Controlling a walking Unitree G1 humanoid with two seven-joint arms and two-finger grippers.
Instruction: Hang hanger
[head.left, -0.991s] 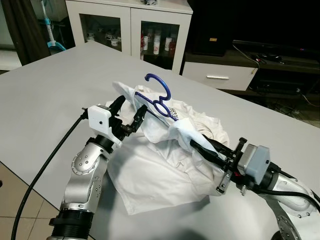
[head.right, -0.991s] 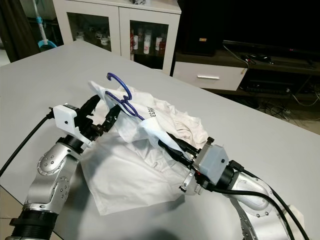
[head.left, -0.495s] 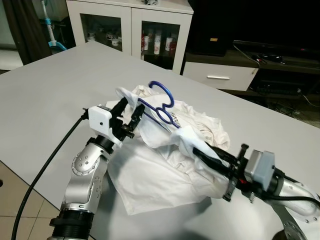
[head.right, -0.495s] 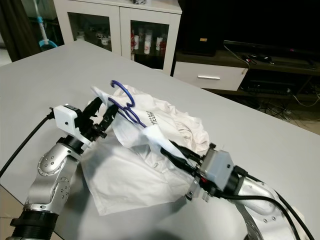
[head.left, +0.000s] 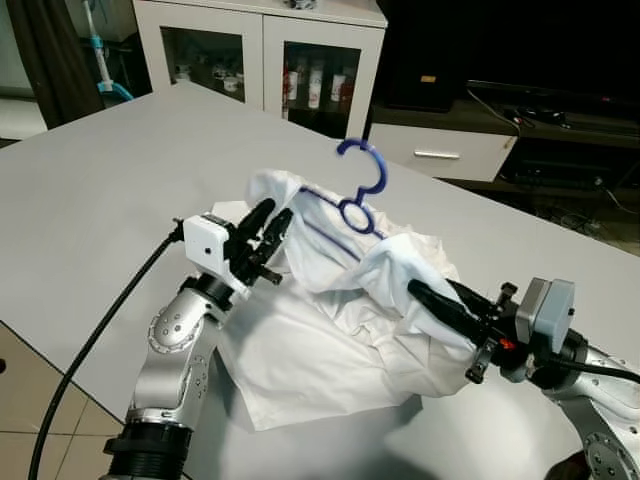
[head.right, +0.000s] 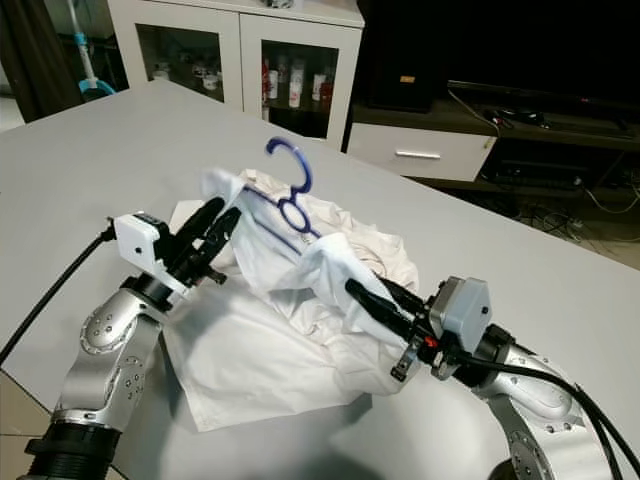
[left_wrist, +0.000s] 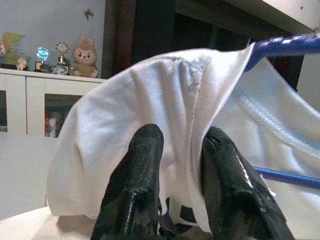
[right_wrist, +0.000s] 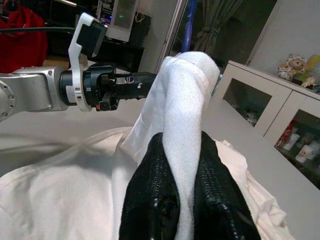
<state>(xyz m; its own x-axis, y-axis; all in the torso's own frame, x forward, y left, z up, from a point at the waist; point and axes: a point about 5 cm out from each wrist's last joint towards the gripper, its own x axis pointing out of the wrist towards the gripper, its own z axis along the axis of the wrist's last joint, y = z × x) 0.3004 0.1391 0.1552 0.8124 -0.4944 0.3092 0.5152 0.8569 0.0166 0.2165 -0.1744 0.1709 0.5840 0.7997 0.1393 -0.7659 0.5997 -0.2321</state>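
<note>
A white shirt (head.left: 320, 340) lies bunched on the grey table (head.left: 90, 190), with a blue hanger (head.left: 358, 190) threaded inside it, hook sticking up. My left gripper (head.left: 272, 222) is partly open at the shirt's left shoulder by the hanger's end; its fingers (left_wrist: 145, 165) don't pinch the cloth (left_wrist: 125, 125). Lower right, my right gripper (head.left: 425, 296) is shut on the other shoulder, the fabric (right_wrist: 187, 100) draped between its fingers (right_wrist: 157, 170). Shirt and hanger are lifted between both grippers.
A white glass-door cabinet (head.left: 260, 50) stands behind the table. A dark TV stand with a white drawer (head.left: 440, 150) is at the back right. The table's near edge (head.left: 60, 350) runs by my left arm's black cable.
Both grippers have moved slightly to the right. The left gripper has narrowed but is still open at the shoulder cloth. The hanger hook now stands higher and farther right.
</note>
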